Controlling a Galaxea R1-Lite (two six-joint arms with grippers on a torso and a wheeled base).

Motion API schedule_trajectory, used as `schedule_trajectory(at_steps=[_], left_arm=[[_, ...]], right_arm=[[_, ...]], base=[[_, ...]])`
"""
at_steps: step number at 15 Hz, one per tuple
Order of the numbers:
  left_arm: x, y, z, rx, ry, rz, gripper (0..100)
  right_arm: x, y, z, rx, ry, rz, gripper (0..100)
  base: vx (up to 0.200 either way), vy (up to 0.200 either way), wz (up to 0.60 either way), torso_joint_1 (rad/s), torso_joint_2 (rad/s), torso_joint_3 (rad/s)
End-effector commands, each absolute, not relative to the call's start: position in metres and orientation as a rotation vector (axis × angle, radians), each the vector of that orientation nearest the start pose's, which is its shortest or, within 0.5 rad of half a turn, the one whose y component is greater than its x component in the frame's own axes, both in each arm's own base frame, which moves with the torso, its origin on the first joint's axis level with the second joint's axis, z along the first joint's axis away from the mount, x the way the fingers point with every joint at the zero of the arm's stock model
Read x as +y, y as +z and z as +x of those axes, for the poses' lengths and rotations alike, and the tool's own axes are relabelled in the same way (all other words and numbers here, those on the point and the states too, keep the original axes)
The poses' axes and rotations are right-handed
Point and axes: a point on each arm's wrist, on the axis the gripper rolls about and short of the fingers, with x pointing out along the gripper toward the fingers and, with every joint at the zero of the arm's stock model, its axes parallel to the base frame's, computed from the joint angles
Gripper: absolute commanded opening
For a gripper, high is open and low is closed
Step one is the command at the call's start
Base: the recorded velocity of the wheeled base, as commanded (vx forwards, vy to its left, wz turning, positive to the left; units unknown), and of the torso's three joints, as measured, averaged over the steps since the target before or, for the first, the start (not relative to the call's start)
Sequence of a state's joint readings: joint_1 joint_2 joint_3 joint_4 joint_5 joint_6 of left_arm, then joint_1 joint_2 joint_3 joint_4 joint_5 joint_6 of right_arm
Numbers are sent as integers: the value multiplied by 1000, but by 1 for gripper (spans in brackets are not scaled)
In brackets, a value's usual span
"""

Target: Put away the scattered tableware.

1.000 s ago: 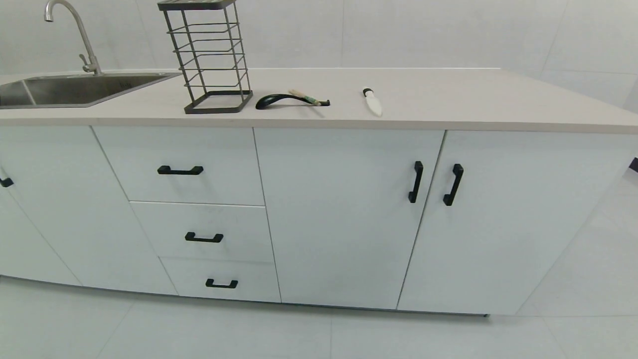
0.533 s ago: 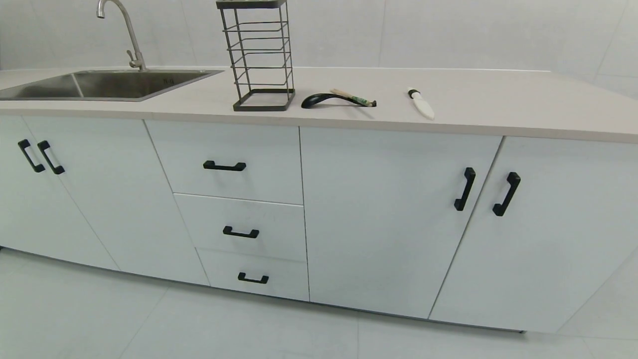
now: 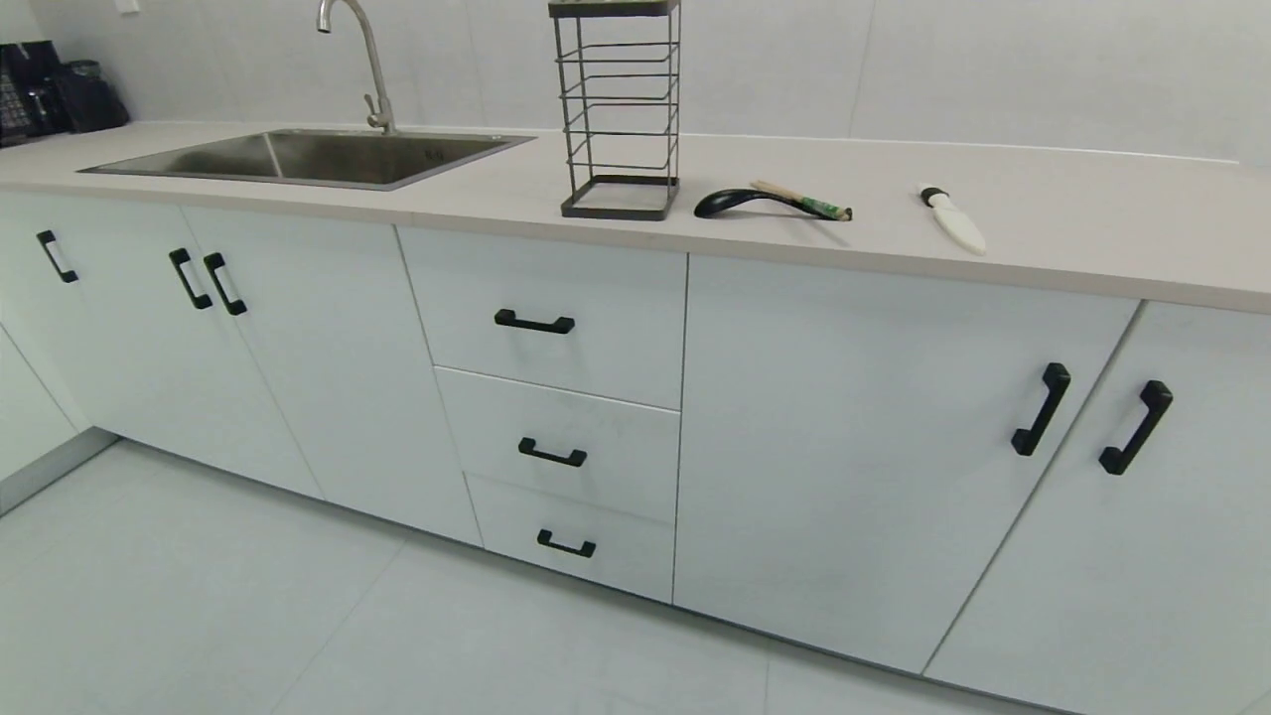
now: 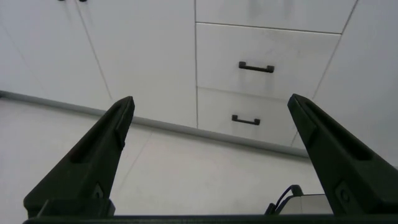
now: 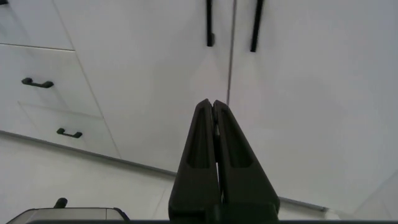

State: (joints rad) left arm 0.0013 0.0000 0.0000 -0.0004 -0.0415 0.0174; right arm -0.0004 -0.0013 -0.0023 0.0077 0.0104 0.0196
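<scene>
My left claw is spread wide with nothing between its fingers. It hangs low in front of the cabinets, facing the lower two drawers and the floor. My right claw is pressed fully together, also holding nothing, and it points at the seam between two cabinet doors with black vertical handles.

The tableware lies well apart from both claws, up on the countertop. A black spoon lies on its side just beside a tall wire rack, on the side away from the sink. A wooden stick with a green band crosses the far end of the spoon's handle and touches it. Further along the counter, apart from those two, is a white knife with a dark tip at its far end.

The rack stands upright near the counter's front edge, and through its bars I see wall tile. The steel sink sits beyond it, showing bare metal under the tap. The three drawers below the rack are shut, so I cannot tell what they hold.
</scene>
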Motion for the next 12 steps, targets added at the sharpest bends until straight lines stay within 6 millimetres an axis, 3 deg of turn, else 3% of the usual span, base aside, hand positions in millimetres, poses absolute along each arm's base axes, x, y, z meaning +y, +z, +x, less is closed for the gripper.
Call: schedule_trajectory(at_steps=[1, 4, 5, 10, 12], left_arm=[[-1, 76, -23, 1, -40, 17, 100], [-1, 76, -23, 0, -41, 15, 100], [-1, 76, -23, 0, -41, 17, 100], [-1, 76, -23, 1, -43, 17, 100], [-1, 76, -23, 1, -43, 17, 100]], right_arm=[[0, 76, -23, 3, 11, 21, 0], [0, 75, -23, 5, 11, 20, 0], [0, 76, -23, 3, 11, 20, 0], [0, 76, -23, 5, 9, 20, 0], [0, 76, -23, 5, 9, 20, 0]], base=[[0, 200, 0, 2, -2, 2], [200, 200, 0, -6, 2, 15], [200, 0, 0, 2, 7, 7], [0, 0, -600, 3, 4, 2], [0, 0, 0, 0, 0, 0]])
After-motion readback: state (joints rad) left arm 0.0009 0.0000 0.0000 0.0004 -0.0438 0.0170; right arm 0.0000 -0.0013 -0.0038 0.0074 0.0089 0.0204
